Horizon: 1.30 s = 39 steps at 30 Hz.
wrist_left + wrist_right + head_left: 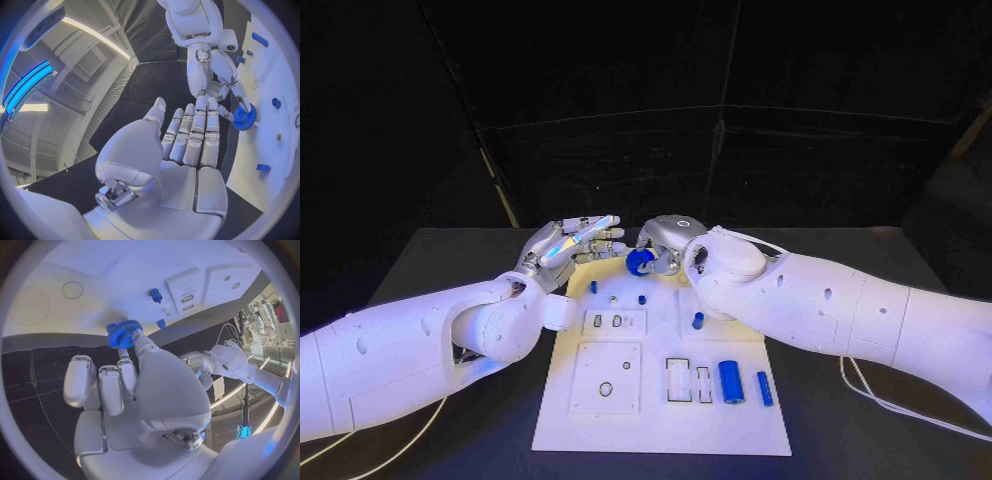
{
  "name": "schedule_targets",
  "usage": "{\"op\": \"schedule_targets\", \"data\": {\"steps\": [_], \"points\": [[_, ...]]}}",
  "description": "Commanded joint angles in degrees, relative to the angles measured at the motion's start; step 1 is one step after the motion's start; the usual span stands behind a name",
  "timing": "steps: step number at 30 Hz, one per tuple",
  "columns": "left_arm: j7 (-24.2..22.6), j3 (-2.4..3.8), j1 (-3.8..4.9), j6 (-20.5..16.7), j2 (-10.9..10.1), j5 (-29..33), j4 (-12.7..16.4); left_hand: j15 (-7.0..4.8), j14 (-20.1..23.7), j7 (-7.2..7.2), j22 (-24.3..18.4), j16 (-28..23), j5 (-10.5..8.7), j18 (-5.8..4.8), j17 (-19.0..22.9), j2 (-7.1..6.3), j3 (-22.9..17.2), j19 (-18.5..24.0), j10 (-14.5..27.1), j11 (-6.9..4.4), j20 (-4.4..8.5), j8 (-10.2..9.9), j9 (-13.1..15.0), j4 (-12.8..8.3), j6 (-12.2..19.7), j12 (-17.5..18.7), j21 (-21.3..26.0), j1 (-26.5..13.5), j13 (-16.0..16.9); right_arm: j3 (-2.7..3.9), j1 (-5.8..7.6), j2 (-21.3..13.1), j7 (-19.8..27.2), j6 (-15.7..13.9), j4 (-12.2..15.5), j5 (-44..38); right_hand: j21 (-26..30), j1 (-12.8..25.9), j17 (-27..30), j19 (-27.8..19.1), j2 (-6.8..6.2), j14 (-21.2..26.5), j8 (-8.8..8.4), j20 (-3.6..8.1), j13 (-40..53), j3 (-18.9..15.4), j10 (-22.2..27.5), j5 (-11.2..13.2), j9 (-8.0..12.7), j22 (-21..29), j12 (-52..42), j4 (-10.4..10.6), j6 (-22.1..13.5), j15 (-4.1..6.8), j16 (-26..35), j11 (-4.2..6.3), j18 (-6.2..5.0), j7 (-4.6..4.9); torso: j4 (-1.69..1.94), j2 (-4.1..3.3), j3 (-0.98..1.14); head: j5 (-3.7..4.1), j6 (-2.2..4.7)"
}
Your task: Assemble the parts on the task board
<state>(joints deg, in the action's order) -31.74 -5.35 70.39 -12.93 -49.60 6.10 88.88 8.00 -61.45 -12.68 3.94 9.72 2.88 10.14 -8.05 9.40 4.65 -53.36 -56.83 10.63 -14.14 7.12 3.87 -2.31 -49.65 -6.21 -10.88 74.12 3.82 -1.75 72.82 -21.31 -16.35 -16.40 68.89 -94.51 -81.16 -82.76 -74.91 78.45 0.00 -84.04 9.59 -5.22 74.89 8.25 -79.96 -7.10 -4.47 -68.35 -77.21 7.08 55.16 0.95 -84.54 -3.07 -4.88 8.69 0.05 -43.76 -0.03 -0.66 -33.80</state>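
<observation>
At upper centre of the head view, the right hand [672, 243] pinches the blue gear [640, 262] at its fingertips above the task board [589, 420]'s far edge, presumably to seat it, while the left hand [570, 243] waits alongside, fingers straight, together, empty.

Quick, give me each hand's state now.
Left hand: open, fingers extended, holding nothing.
Right hand: pinching a blue gear at its fingertips, above the task board.
</observation>
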Motion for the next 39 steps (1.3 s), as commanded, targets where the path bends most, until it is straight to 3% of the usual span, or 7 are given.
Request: {"op": "schedule_targets", "data": {"steps": [1, 7, 15, 27, 31, 39], "points": [[-1.0, 0.05, 0.11, 0.2, 0.1, -0.3, 0.0, -0.20, -0.4, -1.21, -0.1, -0.4, -0.17, 0.40, -0.1, 0.01, 0.0, -0.5, -0.3, 0.04, -0.02, -0.2, 0.0, -0.2, -0.5, 0.2, 0.2, 0.7, 0.0, 0.03, 0.05, 0.4, 0.8, 1.7, -0.3, -0.9, -0.3, 0.4, -2.8, 0.2, 0.07, -3.6, 0.27, 0.12, -0.1, 0.2, 0.0, -0.4, 0.0, 0.0, -0.1, 0.1, 2.0, 0.25, -0.3, 0.07, 0.64, -0.71, -0.05, 0.05, 0.04, -0.12, -0.11], [-0.8, 0.05, 0.12, 0.3, 0.2, -0.3, -0.2, -0.20, -0.4, -1.22, -0.1, -0.4, -0.17, 0.40, -0.1, 0.02, 0.0, -0.5, -0.3, 0.04, -0.02, -0.2, 0.0, -0.2, -0.5, 0.2, 0.2, 0.7, 0.0, 0.02, -0.05, 1.0, 0.6, 3.4, -0.9, -0.8, -0.3, 0.5, -2.7, 0.3, -0.09, -3.5, 0.19, 0.12, -0.1, 0.2, 0.0, -0.4, 0.0, -0.1, 0.0, 0.1, 1.9, 0.25, -0.2, 0.05, 0.66, -0.69, -0.17, 0.02, 0.04, -0.42, -0.29], [-0.7, 0.05, 0.14, 0.5, 0.4, -0.3, -0.5, -0.20, -0.4, -1.22, -0.1, -0.4, -0.17, 0.40, -0.1, 0.02, 0.0, -0.5, -0.3, 0.04, -0.02, -0.2, 0.0, -0.2, -0.5, 0.2, 0.2, 0.7, 0.0, -0.01, -0.08, 1.7, 0.6, 4.4, -2.2, -0.6, -0.3, 0.6, -2.7, 0.3, -0.45, -3.6, 0.00, 0.13, -0.3, 0.3, 0.2, -0.4, 0.1, -0.1, 0.2, 0.1, 1.7, 0.23, -0.2, 0.01, 0.67, -0.62, -0.01, 0.02, 0.04, -0.51, -0.55], [-0.6, 0.05, 0.14, 0.6, 0.7, -0.3, -0.8, -0.20, -0.4, -1.24, -0.1, -0.4, -0.17, 0.39, -0.1, 0.03, 0.0, -0.5, -0.3, 0.05, -0.02, -0.3, 0.0, -0.3, -0.5, 0.3, 0.3, 0.7, 0.0, -0.13, -0.11, 2.7, 1.5, 5.5, -3.2, 0.3, -0.2, 2.0, -2.8, 0.1, -1.54, -3.5, -1.81, -0.25, -1.3, 0.5, 1.1, 0.2, 0.6, 0.1, 1.4, 0.6, -0.6, -0.31, -0.2, -0.70, 0.65, 0.22, -0.11, 0.05, 0.06, -0.57, -0.65], [-0.5, 0.05, 0.14, 0.5, 0.7, -0.3, -0.8, -0.20, -0.4, -1.27, -0.1, -0.4, -0.17, 0.39, -0.1, 0.04, 0.0, -0.6, -0.3, 0.06, -0.02, -0.3, 0.0, -0.3, -0.5, 0.3, 0.3, 0.7, 0.0, -0.16, -0.11, 2.9, 1.5, 5.4, -3.0, 0.9, -0.1, 2.7, -2.9, 0.0, -1.97, -3.6, -2.87, -0.64, -1.5, 0.4, 1.4, -1.8, 0.6, 0.2, 1.8, 0.8, -2.0, -0.70, -0.3, -1.14, 0.63, 0.68, -0.11, 0.05, 0.05, -0.43, -0.83], [-0.3, 0.05, 0.14, 0.6, 0.7, -0.3, -0.9, -0.15, -0.4, -1.41, -0.1, -0.5, -0.17, 0.37, -0.1, 0.05, 0.0, -0.6, -0.1, 0.15, -0.03, -0.4, -0.1, -0.3, -0.3, 0.4, 0.3, 0.6, -0.1, -0.18, -0.12, 3.1, 0.8, 5.2, -3.1, 1.1, 0.0, 3.2, -3.1, -0.1, -2.40, -3.6, -3.67, -0.89, -2.4, 0.0, 2.2, -2.2, 0.7, 0.3, 2.7, 0.9, -3.3, -0.94, -0.3, -1.40, 0.60, 0.95, -0.02, 0.06, 0.04, -0.42, -1.01]]}}
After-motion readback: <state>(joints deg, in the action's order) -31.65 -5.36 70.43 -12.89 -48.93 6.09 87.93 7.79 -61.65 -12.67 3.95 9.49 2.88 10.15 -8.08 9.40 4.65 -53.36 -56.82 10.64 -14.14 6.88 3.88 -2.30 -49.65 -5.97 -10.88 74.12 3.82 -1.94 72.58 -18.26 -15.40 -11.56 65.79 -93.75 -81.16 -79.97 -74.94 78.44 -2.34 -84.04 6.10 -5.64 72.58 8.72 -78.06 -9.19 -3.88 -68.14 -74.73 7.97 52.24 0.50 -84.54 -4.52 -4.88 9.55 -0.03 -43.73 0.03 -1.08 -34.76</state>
